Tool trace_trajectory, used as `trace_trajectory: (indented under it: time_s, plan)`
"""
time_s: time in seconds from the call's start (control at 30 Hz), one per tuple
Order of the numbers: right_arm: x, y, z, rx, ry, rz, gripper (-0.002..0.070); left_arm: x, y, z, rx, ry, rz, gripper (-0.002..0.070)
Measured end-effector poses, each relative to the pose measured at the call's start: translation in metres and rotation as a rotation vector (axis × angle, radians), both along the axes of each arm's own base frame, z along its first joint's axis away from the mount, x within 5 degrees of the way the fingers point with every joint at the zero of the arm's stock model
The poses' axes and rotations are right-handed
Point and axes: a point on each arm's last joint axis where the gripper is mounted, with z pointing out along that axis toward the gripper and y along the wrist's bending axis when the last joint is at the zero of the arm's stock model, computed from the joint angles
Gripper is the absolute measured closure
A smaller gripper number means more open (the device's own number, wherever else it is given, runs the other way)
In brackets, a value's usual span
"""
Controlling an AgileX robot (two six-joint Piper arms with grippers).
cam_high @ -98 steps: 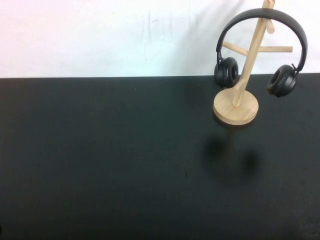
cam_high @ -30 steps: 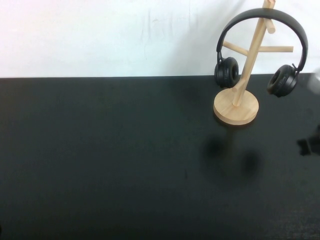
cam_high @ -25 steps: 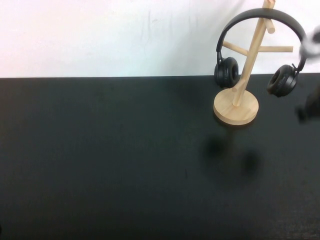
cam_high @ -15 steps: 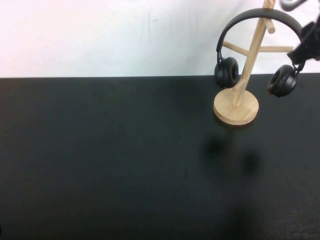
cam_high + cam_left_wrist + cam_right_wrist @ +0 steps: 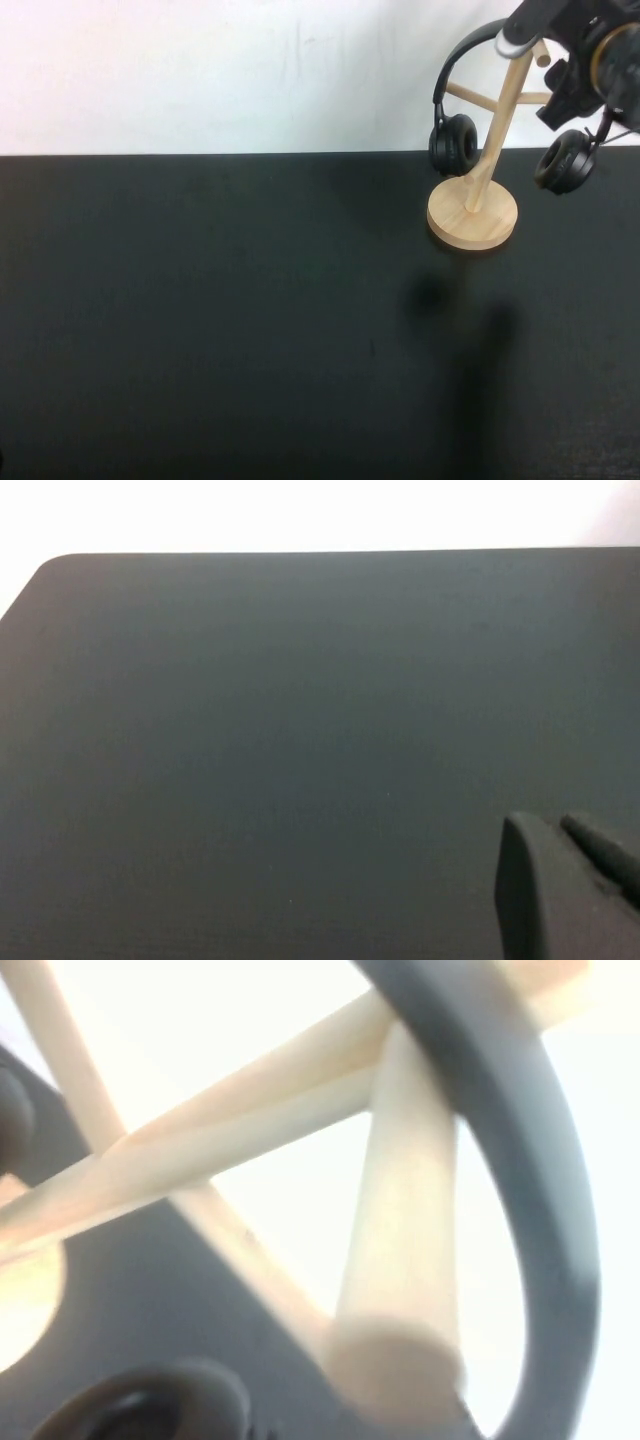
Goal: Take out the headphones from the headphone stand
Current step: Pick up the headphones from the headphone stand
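high view has the right hand (image 5: 560, 45) up by the headphones (image 5: 455, 90) hanging on the headphone stand (image 5: 478, 205), grip unclear, left hand (image 5: 565, 890) parked, so lift the band straight off the peg.

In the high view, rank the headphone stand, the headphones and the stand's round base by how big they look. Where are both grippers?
1. Headphone stand: largest; top cropped.
2. Headphones: nearly as wide, shorter; partly hidden.
3. Round base: smallest.

Right gripper is at the headband, near the stand's top. Left gripper is over bare table, seen only by its wrist camera.
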Motion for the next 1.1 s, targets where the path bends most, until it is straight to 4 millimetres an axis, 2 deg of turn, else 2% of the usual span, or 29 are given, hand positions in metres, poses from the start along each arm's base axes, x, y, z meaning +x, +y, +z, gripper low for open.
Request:
trace_trajectory:
  time_s: [0.13, 0.33, 0.43, 0.6, 0.9, 1.1]
  plan:
    - [0.011, 0.002, -0.007, -0.081, -0.059, 0.011, 0.0224, 0.0, 0.0, 0.0, 0.0, 0.0, 0.0, 0.0675]
    - [0.023, -0.005, -0.02, -0.091, -0.053, 0.0, 0.0225, 0.0, 0.0, 0.0, 0.0, 0.0, 0.0, 0.0675]
    - [0.028, -0.009, -0.028, -0.096, -0.034, -0.002, 0.0254, 0.0, 0.0, 0.0, 0.0, 0.0, 0.0, 0.0675]
    - [0.032, -0.012, -0.035, -0.103, -0.022, -0.008, 0.0362, 0.0, 0.0, 0.0, 0.0, 0.0, 0.0, 0.0675]
    - [0.033, -0.011, -0.033, -0.098, -0.039, 0.0, 0.0672, 0.0, 0.0, 0.0, 0.0, 0.0, 0.0, 0.0675]
    - [0.033, -0.011, -0.033, -0.053, -0.045, -0.012, 0.0685, 0.0, 0.0, 0.0, 0.0, 0.0, 0.0, 0.0675]
